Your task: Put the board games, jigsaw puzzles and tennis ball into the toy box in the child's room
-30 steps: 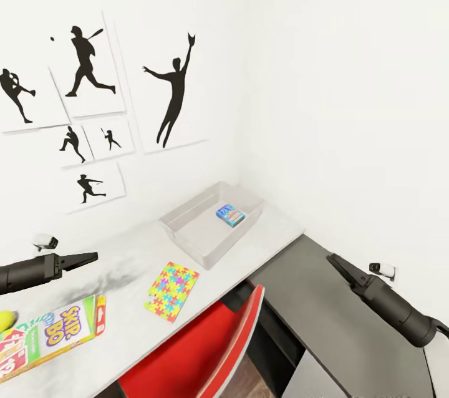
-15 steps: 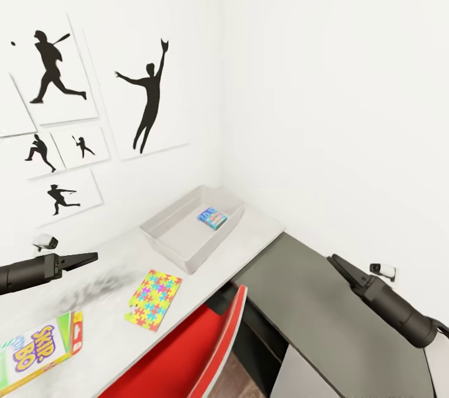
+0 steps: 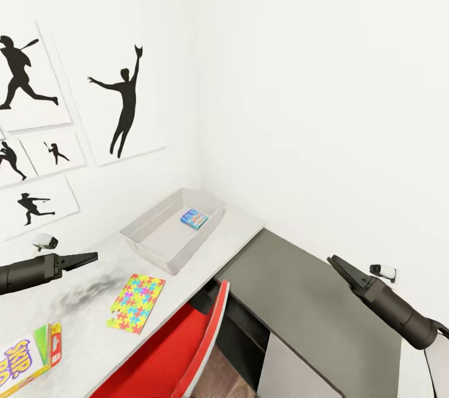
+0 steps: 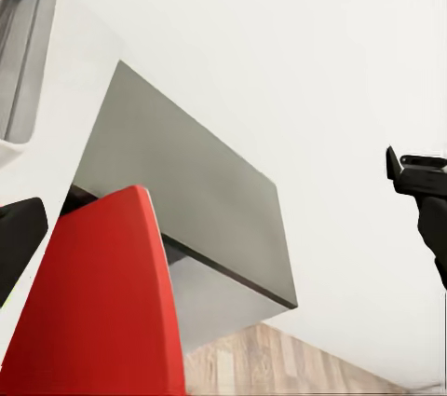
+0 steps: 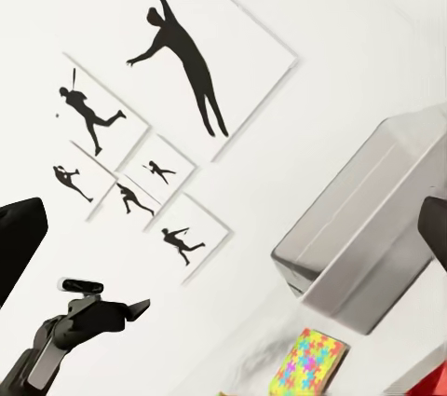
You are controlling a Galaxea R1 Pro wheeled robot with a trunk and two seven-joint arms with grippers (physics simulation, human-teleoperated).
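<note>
Head view: the shallow light-grey toy box sits at the far corner of the pale mottled desk, long axis running toward the wall corner, with the small blue board game inside. A multicoloured jigsaw puzzle square lies near the front edge. The "SKIP-BO" game box lies at the near-left edge. Left end effector and right end effector both appear open, empty.

Left wrist view: the red chair back stands against the desk; an arm could strike it while reaching.

Right wrist view: the puzzle lies flat and thin, so a pinch may slip.
</note>
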